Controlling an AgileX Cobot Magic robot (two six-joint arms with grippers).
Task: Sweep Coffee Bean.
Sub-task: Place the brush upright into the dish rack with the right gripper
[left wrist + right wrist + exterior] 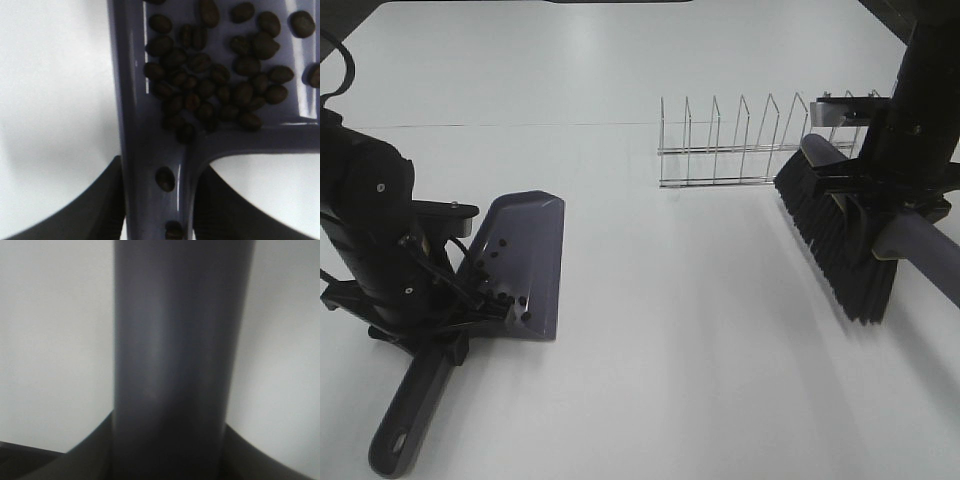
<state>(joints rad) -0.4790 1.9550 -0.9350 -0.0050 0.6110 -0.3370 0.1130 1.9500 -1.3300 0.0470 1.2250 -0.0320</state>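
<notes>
Coffee beans (210, 85) are lying heaped in the dustpan (535, 250), just ahead of the left jaws, which are clamping its handle (145, 210); two stray beans are sitting on the handle between them. The right jaws are gripping the brush (840, 240) by its shaft, well apart across the desk (700, 350).

Left gripper (157, 212) fingers (95, 212) clamped, right gripper (170, 457) fingers (75, 465) clamped, well apart

Dark oval coffee beans (210, 85), clustered in the dustpan (525, 270) near its handle, two on the handle
</notes>
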